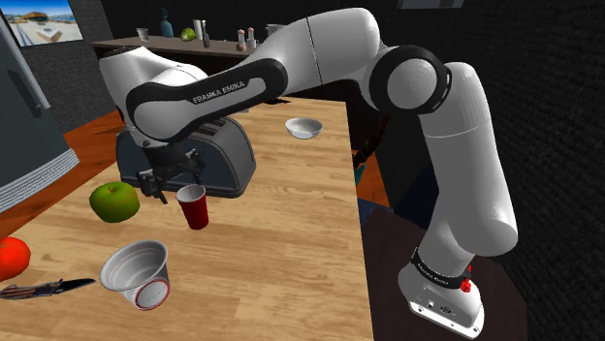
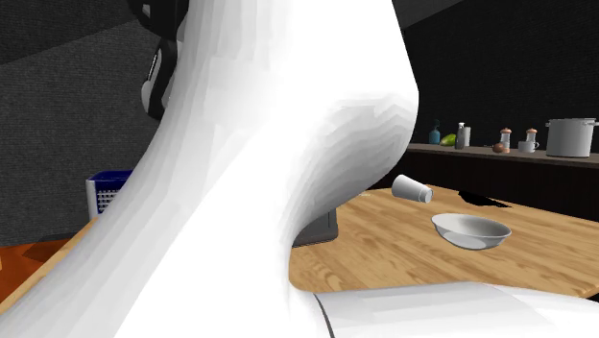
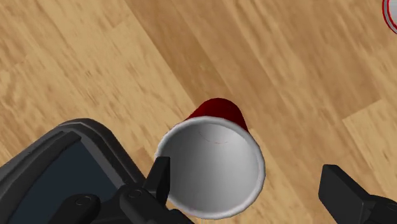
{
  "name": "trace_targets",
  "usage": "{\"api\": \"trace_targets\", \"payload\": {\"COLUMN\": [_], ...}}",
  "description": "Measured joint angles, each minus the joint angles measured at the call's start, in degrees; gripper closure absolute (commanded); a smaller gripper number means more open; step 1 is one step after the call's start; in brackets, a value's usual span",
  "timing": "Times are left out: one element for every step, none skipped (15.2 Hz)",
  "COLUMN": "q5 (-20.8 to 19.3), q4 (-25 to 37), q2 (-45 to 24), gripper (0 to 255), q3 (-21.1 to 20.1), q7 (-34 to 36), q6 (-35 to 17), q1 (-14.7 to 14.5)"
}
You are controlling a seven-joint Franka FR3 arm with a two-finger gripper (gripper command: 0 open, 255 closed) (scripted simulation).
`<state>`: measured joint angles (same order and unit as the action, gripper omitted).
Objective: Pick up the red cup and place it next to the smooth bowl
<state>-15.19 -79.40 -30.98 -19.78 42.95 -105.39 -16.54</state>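
The red cup (image 1: 197, 207) stands upright on the wooden table (image 1: 291, 232), just in front of a dark toaster (image 1: 184, 160). My gripper (image 1: 175, 186) hangs open right over it. In the wrist view the cup (image 3: 219, 113) shows its white inside and lies between the fingers. One fingertip (image 3: 160, 178) is at the rim and the other (image 3: 337, 188) stands well apart, so nothing is clasped. The smooth white bowl (image 1: 304, 127) sits farther back on the table, and it is also in the second exterior view (image 2: 470, 230).
A green apple (image 1: 114, 201) lies to the shoulder view's left of the cup. A white tub (image 1: 138, 274) lies on its side in front, with a red fruit (image 1: 12, 257) and a knife (image 1: 44, 288) at the left edge. The toaster (image 3: 57, 165) is close beside the gripper.
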Motion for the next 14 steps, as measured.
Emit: {"api": "trace_targets", "payload": {"q5": [-0.31, -0.59, -0.76, -0.84, -0.9, -1.02, -1.13, -1.21, -1.25, -1.28, -1.29, -1.3, -1.3, -1.3], "q4": [0.91, 1.57, 1.49, 1.11, 0.19, -0.24, -0.67, -1.06, -1.08, -1.11, -1.09, -1.1, -1.11, -1.11], "q2": [-1.16, -2.18, -2.74, -2.93, -2.88, -3.12, -3.41, -3.56, -3.71, -3.76, -3.82, -3.84, -3.85, -3.85], "gripper": [0, 0, 0, 0, 0, 0, 0, 0, 0, 0, 0, 0, 0, 0], "q3": [0.07, 0.18, 0.3, 0.35, 0.38, 0.44, 0.53, 0.59, 0.61, 0.62, 0.63, 0.64, 0.64, 0.64], "q7": [0.5, 0.7, 0.75, 0.84, 0.98, 1.1, 1.06, 1.14, 1.17, 1.19, 1.19, 1.2, 1.21, 1.21], "q6": [0.03, -0.24, -0.82, -1.34, -2.19, -2.84, -3.57, -4.09, -4.25, -4.34, -4.4, -4.43, -4.44, -4.45], "q1": [-0.59, -0.91, -0.94, -0.92, -0.82, -0.82, -0.7, -0.66, -0.68, -0.69, -0.69, -0.7, -0.7, -0.7]}}
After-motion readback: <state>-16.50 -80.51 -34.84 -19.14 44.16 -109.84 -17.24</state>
